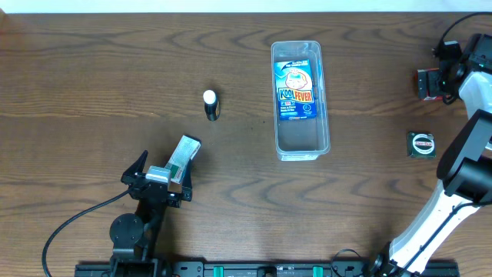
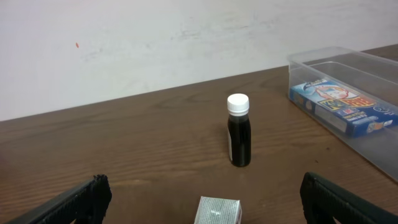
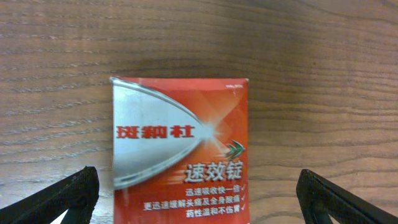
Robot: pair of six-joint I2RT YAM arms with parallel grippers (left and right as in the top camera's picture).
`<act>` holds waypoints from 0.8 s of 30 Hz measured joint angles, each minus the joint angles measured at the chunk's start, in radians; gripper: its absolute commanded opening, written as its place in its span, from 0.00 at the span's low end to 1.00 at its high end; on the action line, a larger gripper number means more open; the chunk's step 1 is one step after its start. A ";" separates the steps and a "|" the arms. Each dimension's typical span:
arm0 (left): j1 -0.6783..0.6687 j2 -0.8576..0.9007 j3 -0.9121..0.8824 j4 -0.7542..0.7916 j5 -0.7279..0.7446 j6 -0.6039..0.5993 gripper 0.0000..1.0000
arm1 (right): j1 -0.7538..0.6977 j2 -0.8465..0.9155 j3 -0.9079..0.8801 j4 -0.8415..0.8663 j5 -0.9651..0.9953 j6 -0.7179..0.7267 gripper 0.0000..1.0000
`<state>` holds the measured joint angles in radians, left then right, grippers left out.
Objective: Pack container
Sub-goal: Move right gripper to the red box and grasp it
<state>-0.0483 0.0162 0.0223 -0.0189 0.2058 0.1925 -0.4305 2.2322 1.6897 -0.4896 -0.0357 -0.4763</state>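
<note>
While inside container [image 1: 301, 140], blue "KOOL FEVER" pack [image 1: 296, 91].

Legend: red box [image 3: 180, 149], cut off by the right wrist view's near edge and partly hidden overhead beneath the right arm [image 1: 465, 150]; container [image 2: 317, 53], cropped at right; silver-topped carton [image 2: 219, 210], cropped below; small dark packet [image 1: 420, 144], label illegible.

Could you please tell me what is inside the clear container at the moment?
A blue Kool Fever box lies flat in the container, toward its far end; the near end is bare. Anything beneath the box is hidden by it.
</note>
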 measured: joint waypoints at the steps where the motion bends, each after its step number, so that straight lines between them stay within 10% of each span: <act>1: 0.000 0.000 0.000 0.000 0.000 0.000 0.98 | -0.002 0.000 0.000 0.002 -0.002 0.000 0.99; 18: 0.000 0.000 0.000 0.000 0.000 0.000 0.98 | -0.006 0.052 0.000 0.012 -0.081 0.000 0.99; 24: 0.000 0.000 0.000 0.000 0.000 0.000 0.98 | -0.006 0.052 0.000 0.010 -0.085 0.003 0.84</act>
<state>-0.0483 0.0162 0.0223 -0.0189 0.2054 0.1921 -0.4362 2.2841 1.6897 -0.4793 -0.1207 -0.4736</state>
